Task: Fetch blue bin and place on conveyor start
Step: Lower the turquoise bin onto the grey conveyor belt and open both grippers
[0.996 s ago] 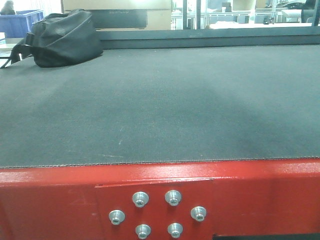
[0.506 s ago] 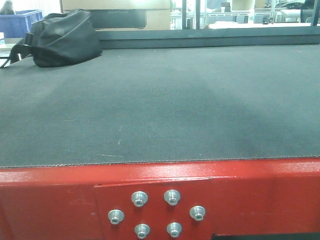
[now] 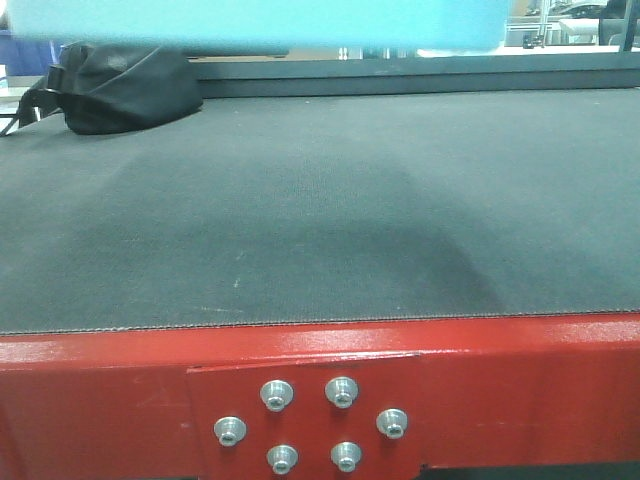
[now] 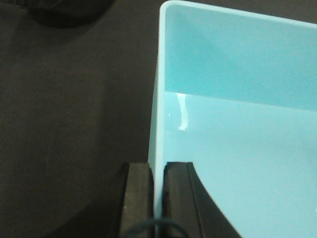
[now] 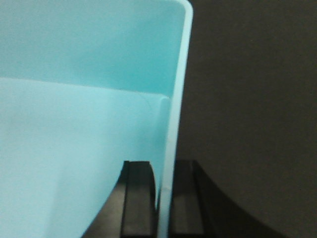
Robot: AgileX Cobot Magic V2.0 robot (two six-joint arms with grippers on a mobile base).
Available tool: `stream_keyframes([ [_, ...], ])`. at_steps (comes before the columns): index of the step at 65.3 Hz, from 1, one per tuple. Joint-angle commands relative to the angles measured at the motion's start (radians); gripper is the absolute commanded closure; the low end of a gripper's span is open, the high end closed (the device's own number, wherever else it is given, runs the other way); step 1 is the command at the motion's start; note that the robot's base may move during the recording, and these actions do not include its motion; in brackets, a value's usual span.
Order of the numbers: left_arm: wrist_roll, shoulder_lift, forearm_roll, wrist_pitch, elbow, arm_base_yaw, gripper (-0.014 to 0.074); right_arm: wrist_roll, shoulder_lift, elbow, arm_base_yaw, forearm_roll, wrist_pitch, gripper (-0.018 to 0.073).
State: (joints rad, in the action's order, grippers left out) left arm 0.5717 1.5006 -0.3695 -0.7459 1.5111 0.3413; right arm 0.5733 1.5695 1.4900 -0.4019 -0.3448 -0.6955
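The blue bin (image 3: 260, 22) is hanging in the air over the conveyor start (image 3: 320, 250). In the front view it is showing only as a blurred pale-cyan band along the top edge, and it is not touching the belt.

The L gripper (image 4: 157, 171) is pinching the bin's left end wall, w/ 1 finger inside the tub and 1 outside, jaws narrow on the thin rim. The R gripper (image 5: 165, 171) is doing the same on the right end wall. So the bin's long axis is running left-right between the 2 arms. Both are sharing the load equally, and neither is nearer.

From both sets of jaws the bin is lying straight ahead and between them, and the belt is lying below. The coming move is looking like a straight lowering w/ both arms together, keeping the tub level.

Room:
- The centre and right of the belt are looking bare.
- A black bag (image 3: 125, 90) is sitting at the far left. In the L wrist view it is lying just past the bin's far-left corner, apart from it.
- The red frame (image 3: 520, 385) w/ its plate of 6 bolts (image 3: 305, 420) is marking the near edge.

Probably safest is setting down mid-belt, short of the bag and clear of the near lip. Uneven lowering could be twisting the thin walls in the grip.
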Motion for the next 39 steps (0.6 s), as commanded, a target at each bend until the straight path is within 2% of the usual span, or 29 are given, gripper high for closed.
stream_keyframes([
  [1,-0.020,0.011,0.050,0.122,-0.041,-0.009,0.0708,-0.003,-0.005,-0.061,-0.005,0.012,0.171,0.0712],
  [10,-0.020,0.017,0.050,0.255,-0.149,-0.009,0.0708,-0.003,0.015,-0.158,-0.001,0.000,0.286,0.0712],
  [18,-0.020,0.017,0.042,0.321,-0.223,-0.009,0.0708,-0.003,0.057,-0.185,0.019,0.000,0.314,0.0712],
  [31,-0.020,0.017,-0.065,0.331,-0.298,-0.009,0.0708,-0.003,0.110,-0.185,0.035,0.000,0.375,0.0712],
  [39,-0.020,0.022,-0.134,0.378,-0.309,-0.009,0.0708,-0.003,0.142,-0.185,0.035,0.000,0.433,0.0712],
])
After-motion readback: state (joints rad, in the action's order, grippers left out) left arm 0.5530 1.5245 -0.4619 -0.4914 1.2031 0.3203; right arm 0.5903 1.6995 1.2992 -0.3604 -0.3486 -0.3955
